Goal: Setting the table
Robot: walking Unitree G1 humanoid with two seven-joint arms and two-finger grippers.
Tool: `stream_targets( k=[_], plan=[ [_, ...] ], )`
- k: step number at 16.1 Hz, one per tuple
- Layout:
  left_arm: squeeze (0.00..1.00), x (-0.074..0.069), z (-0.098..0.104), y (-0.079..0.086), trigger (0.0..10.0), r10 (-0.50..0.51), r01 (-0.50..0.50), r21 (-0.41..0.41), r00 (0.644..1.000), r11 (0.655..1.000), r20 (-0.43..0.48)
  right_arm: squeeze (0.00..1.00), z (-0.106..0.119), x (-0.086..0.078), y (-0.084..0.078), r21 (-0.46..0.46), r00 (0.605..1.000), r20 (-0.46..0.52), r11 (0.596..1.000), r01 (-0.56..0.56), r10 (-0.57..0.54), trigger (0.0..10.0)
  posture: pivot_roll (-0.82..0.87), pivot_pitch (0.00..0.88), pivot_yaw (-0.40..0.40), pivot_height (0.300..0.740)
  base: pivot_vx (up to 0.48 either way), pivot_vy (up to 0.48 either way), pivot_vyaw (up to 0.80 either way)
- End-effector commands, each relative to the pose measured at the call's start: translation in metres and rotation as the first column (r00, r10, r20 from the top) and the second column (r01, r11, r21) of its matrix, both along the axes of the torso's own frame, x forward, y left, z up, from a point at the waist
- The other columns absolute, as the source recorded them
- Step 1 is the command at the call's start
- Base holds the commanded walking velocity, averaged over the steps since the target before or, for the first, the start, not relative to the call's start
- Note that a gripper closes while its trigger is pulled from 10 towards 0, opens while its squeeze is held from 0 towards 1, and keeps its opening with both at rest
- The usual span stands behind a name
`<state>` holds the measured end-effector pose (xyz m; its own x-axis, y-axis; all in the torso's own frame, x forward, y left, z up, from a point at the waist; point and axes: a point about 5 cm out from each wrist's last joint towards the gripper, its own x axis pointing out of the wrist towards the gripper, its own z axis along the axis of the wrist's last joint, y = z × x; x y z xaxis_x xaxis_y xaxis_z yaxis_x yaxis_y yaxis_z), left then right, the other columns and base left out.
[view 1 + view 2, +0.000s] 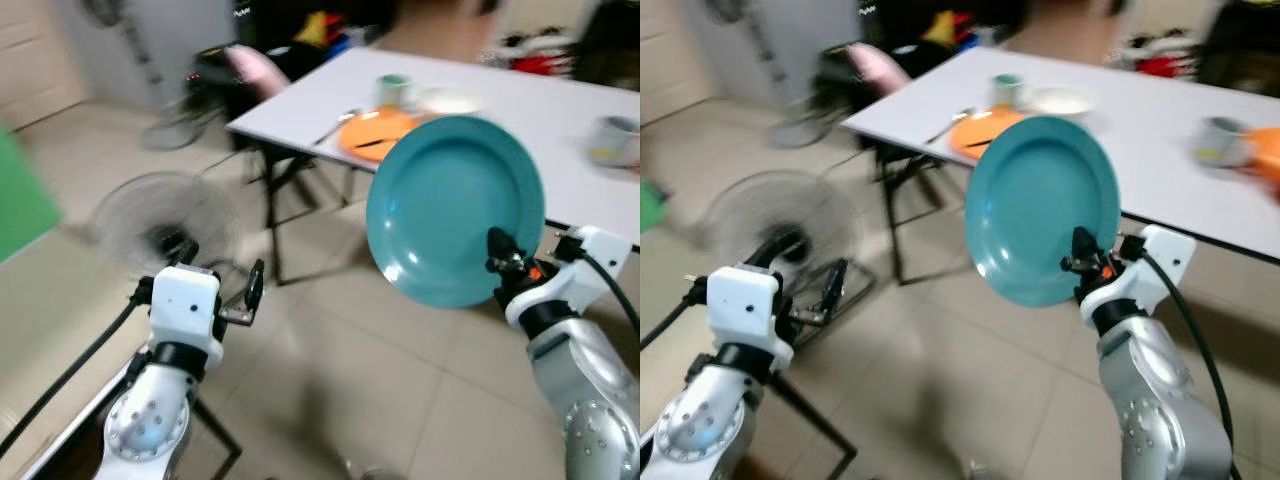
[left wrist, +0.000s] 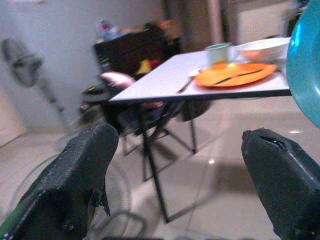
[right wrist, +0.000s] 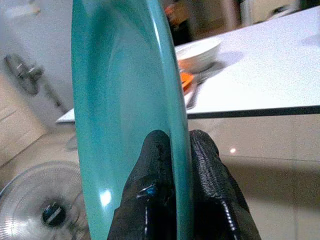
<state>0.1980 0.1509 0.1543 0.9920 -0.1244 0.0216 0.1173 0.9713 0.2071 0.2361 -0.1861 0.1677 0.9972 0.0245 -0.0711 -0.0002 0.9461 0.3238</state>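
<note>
My right gripper is shut on the rim of a teal plate, held upright in the air in front of the white table. In the right wrist view the two black fingers pinch the teal plate from both sides. On the table lie an orange plate with cutlery on it, a green cup, a white bowl and a mug. My left gripper hangs low at the left, open and holding nothing; its fingers stand wide apart.
A floor fan lies on the tiled floor by my left arm. A folding chair stands under the table's left end, beyond it a pink cushion.
</note>
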Motion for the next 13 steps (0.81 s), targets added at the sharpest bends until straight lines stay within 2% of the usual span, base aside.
stream_targets(
  k=[1,10,13],
  plan=[
    [0.00,0.003,0.002,0.000,10.0,-0.009,0.009,0.002,1.000,1.000,0.009,0.00,0.007,-0.001,0.001,0.000,0.999,0.036,1.000,-0.003,0.003,10.0,-0.12,0.000,0.037,0.740,0.292,0.000,-0.79],
    [0.00,0.010,0.004,0.001,10.0,-0.017,0.017,-0.002,1.000,1.000,0.024,0.00,0.013,0.012,0.005,0.025,0.999,0.028,0.999,-0.034,0.033,10.0,-0.13,0.000,0.034,0.740,0.359,0.000,-0.79],
    [0.00,0.012,0.004,0.001,10.0,-0.020,0.020,-0.001,0.999,1.000,0.028,0.00,0.016,0.021,0.016,0.035,0.990,0.017,0.989,-0.142,0.141,10.0,-0.13,0.000,0.032,0.740,0.394,0.000,0.00]
  ],
)
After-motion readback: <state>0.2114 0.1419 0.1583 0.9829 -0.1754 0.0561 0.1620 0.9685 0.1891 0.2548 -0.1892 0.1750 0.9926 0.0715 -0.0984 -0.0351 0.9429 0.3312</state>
